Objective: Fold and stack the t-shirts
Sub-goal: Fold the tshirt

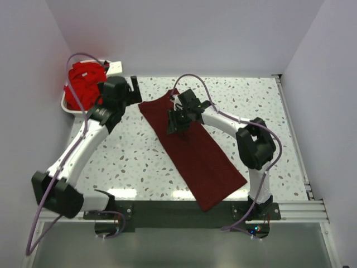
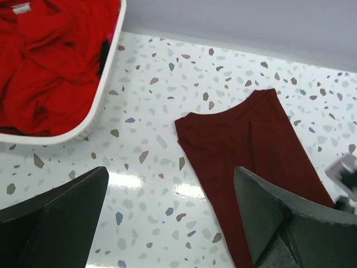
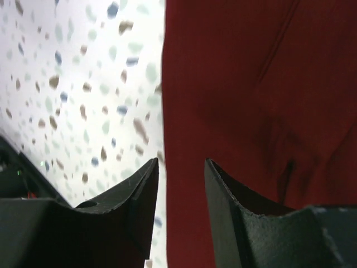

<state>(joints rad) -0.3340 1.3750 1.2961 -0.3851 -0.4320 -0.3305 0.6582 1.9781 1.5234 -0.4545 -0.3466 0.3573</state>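
A dark maroon t-shirt (image 1: pixel 201 156), folded into a long strip, lies diagonally across the table. Its far end shows in the left wrist view (image 2: pixel 245 139). My right gripper (image 1: pixel 173 127) hangs low over the strip's left edge near the far end. Its jaws are narrowly open, and the cloth's edge (image 3: pixel 251 84) runs between the fingertips (image 3: pixel 181 164). My left gripper (image 1: pixel 135 88) is wide open and empty (image 2: pixel 170 212). It is above bare table between the basket and the shirt's far corner. Several bright red t-shirts (image 1: pixel 83 84) lie crumpled in the basket (image 2: pixel 50 61).
The white slotted basket (image 1: pixel 114 68) stands in the far left corner against the wall, and its rim shows in the left wrist view (image 2: pixel 106 84). White walls close the back and both sides. A metal rail (image 1: pixel 293 139) runs along the table's right edge.
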